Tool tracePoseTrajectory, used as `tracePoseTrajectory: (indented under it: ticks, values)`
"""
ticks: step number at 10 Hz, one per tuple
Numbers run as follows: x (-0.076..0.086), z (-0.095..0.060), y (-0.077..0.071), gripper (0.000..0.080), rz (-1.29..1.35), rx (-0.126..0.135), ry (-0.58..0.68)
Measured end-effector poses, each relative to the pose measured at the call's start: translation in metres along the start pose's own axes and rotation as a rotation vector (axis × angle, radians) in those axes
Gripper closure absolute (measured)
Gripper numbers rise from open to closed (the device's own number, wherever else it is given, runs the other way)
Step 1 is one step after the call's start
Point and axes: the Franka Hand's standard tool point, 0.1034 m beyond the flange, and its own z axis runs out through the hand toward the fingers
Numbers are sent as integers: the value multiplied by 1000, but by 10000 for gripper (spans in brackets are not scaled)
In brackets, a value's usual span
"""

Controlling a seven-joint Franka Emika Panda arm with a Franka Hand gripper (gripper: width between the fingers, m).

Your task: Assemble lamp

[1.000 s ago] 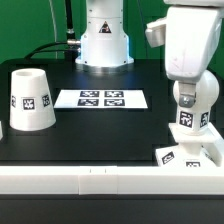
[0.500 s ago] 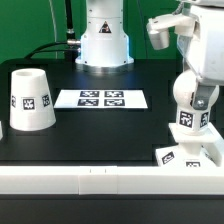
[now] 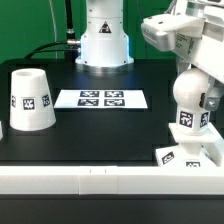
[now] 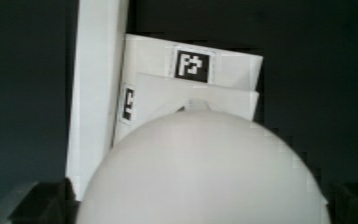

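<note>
The round white bulb (image 3: 191, 96) stands upright on its tagged neck on the flat square base (image 3: 186, 154) at the exterior view's right, near the front edge. My gripper (image 3: 197, 60) hangs around the bulb. In the wrist view the bulb (image 4: 194, 165) fills the near field, with the base (image 4: 202, 70) and its tag behind it. The dark fingers (image 4: 44, 203) stand wide on either side, open and empty. The cone shade (image 3: 30, 98) stands at the exterior view's left.
The marker board (image 3: 101, 99) lies flat in the middle of the black table. The arm's white pedestal (image 3: 103, 40) stands behind it. A white rail (image 3: 90, 181) runs along the table's front edge, close to the base.
My gripper has turned in place around the bulb, still open. The bulb stays standing on the base.
</note>
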Motion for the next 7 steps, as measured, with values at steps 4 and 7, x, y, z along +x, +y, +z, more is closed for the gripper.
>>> tracePoseTrajectory:
  ticks: [4,7]
  values:
    - [-1,0,0,223,39,0,0]
    - [-2,0,-3,223,224,25,13]
